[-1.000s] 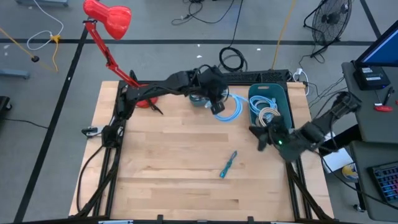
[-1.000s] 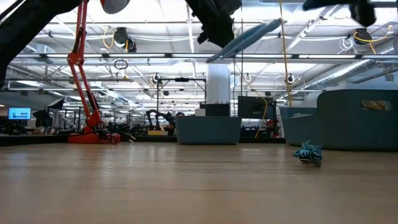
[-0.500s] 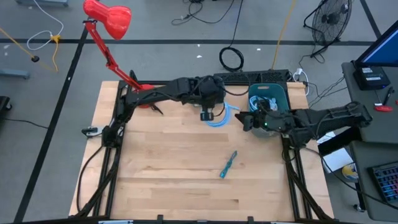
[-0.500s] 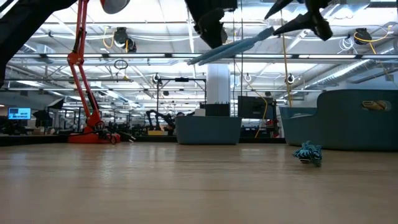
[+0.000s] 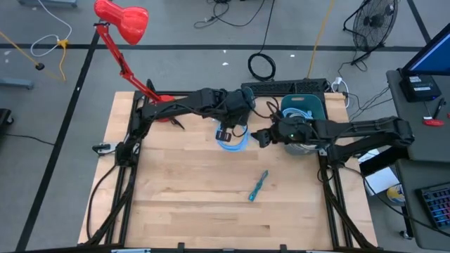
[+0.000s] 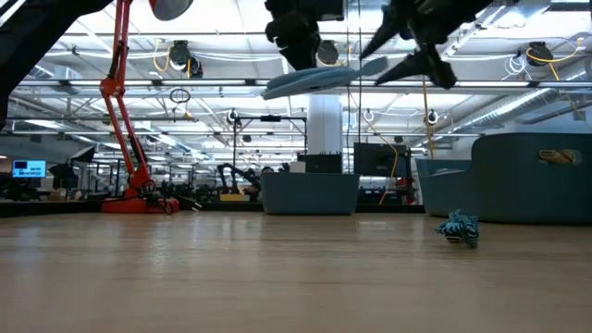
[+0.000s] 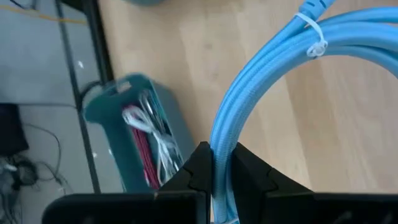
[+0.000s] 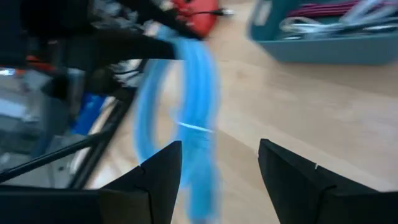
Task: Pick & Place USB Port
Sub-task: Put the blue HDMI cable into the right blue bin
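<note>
Light blue cable coil point(image 5: 233, 139), teal bin point(image 5: 306, 107), red lamp point(image 5: 122, 19).

Two dark jointed arms point(image 5: 184, 105), a green light on the right one, each hand black-fingered.

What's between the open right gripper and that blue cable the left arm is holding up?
Nothing visible. The right gripper is open in the air, facing the blue cable coil clamped in the left gripper. Only empty space separates them above the table.

Readable text: none in any view.
Labels and brands: none legible on the bin, the cables or the arms.
</note>
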